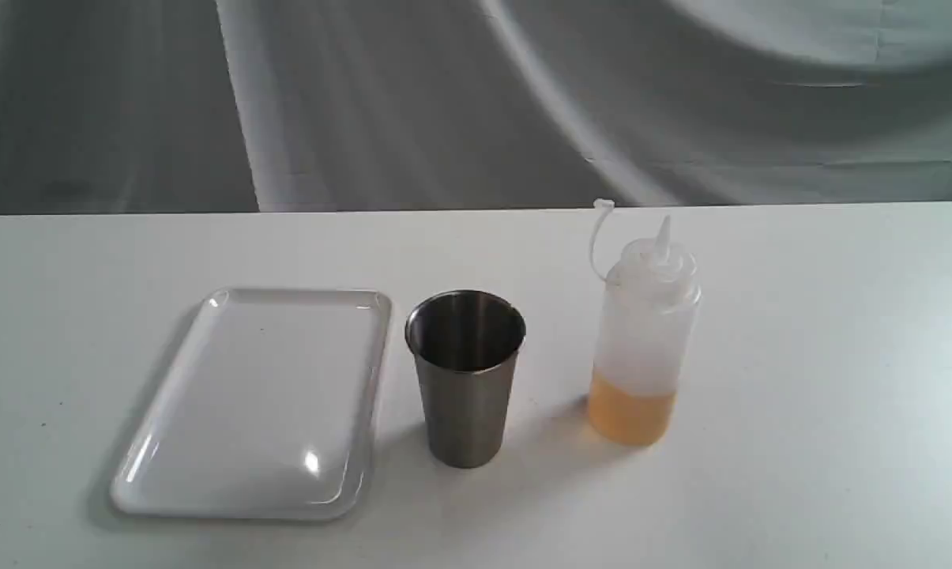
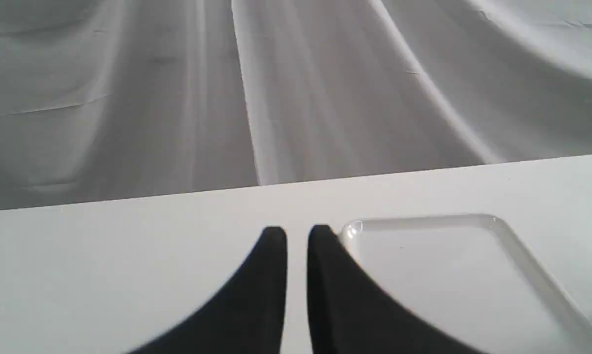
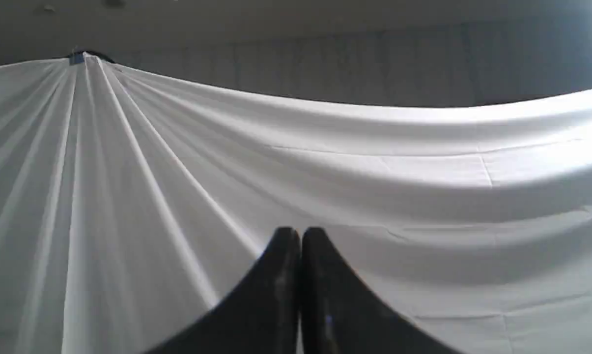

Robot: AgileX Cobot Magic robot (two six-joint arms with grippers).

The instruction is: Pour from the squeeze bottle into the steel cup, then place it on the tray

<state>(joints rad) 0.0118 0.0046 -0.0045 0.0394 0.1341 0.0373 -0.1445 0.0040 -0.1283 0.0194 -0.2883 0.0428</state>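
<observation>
The squeeze bottle (image 1: 644,340) stands upright on the white table, right of centre, with amber liquid filling its lower part and its cap strap curling off to one side. Left of it stands the steel cup (image 1: 465,376), upright and dark inside. The white tray (image 1: 258,403) lies flat further left with nothing on it. Neither gripper appears in the exterior view. My left gripper (image 2: 297,231) is shut, holding nothing, with a corner of the tray (image 2: 472,275) just beside it. My right gripper (image 3: 299,232) is shut and empty, pointing at the draped cloth.
A grey-white draped cloth (image 1: 476,103) hangs behind the table's far edge (image 1: 476,210). The white tabletop (image 1: 823,411) stretches to the right of the bottle and in front of all three objects.
</observation>
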